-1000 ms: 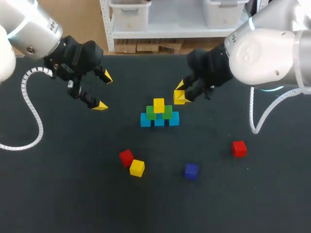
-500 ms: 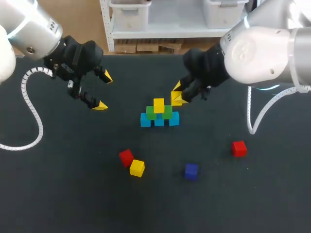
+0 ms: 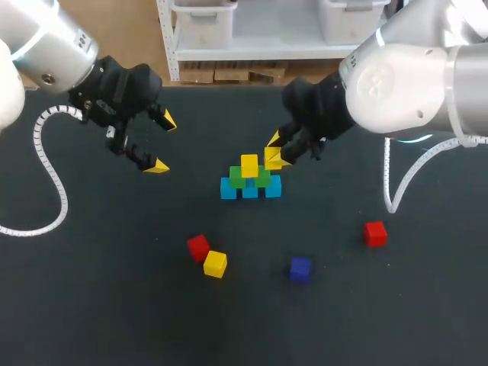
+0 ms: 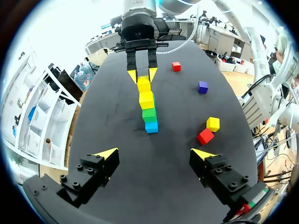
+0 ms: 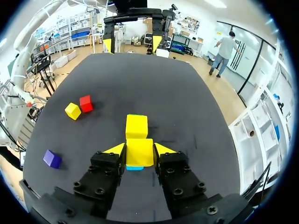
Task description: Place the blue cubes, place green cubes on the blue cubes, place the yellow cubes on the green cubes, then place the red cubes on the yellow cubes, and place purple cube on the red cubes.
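Observation:
Three light blue cubes (image 3: 250, 189) lie in a row mid-table, with two green cubes (image 3: 262, 178) on them and one yellow cube (image 3: 249, 165) on the greens. My right gripper (image 3: 276, 152) is shut on a second yellow cube (image 3: 272, 158), held just right of the stacked yellow one, above the right green cube. In the right wrist view the held yellow cube (image 5: 139, 151) sits between the fingers, just short of the stacked yellow cube (image 5: 137, 126). My left gripper (image 3: 162, 143) hangs open and empty left of the stack (image 4: 149, 113).
Loose on the near table are a red cube (image 3: 198, 247) touching a third yellow cube (image 3: 215, 264), a purple cube (image 3: 300, 269) and another red cube (image 3: 374, 233) further right. A white cable (image 3: 47, 175) trails under my left arm.
My right gripper has carried the yellow cube a little to the left, closer to the stack. The left arm and the cubes on the table have not moved.

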Available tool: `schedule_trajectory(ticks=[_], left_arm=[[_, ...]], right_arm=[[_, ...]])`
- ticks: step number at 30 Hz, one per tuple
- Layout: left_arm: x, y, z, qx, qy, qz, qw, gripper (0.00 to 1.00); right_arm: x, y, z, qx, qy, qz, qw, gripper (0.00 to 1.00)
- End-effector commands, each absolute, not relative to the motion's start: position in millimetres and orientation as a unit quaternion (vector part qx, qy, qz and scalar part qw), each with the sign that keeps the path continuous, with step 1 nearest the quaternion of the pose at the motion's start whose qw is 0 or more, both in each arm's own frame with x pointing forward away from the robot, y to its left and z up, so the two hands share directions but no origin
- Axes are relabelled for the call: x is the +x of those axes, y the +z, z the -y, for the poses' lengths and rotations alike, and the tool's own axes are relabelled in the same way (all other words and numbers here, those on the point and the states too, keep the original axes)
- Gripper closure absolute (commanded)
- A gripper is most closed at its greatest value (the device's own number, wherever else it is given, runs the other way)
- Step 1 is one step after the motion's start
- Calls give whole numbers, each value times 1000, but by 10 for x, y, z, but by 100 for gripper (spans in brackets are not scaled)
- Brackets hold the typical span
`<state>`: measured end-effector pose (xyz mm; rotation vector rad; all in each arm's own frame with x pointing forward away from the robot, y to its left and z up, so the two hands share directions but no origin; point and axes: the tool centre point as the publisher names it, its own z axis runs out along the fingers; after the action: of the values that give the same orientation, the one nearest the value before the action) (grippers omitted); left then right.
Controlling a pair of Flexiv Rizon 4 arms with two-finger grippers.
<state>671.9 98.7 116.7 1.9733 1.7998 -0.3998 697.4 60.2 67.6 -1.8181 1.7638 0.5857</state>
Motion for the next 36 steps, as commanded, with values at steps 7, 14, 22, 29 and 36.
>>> schedule_trajectory(ticks=[7,14,22,29,36], left_arm=[[6730,1171,-988,713,-145,-650,217,0],[6730,1171,-988,713,-145,-650,217,0],[6730,1171,-988,713,-145,-650,217,0],[6730,1171,-988,713,-145,-650,217,0],[6730,1171,-988,713,-145,-650,217,0]], right_arm=[[6978,641,-634,-674,221,-655,261,100],[6965,634,-659,-673,224,-656,259,100],[6955,625,-670,-671,227,-657,258,100],[6942,617,-684,-671,229,-657,256,100],[6928,608,-703,-671,232,-656,255,100]])
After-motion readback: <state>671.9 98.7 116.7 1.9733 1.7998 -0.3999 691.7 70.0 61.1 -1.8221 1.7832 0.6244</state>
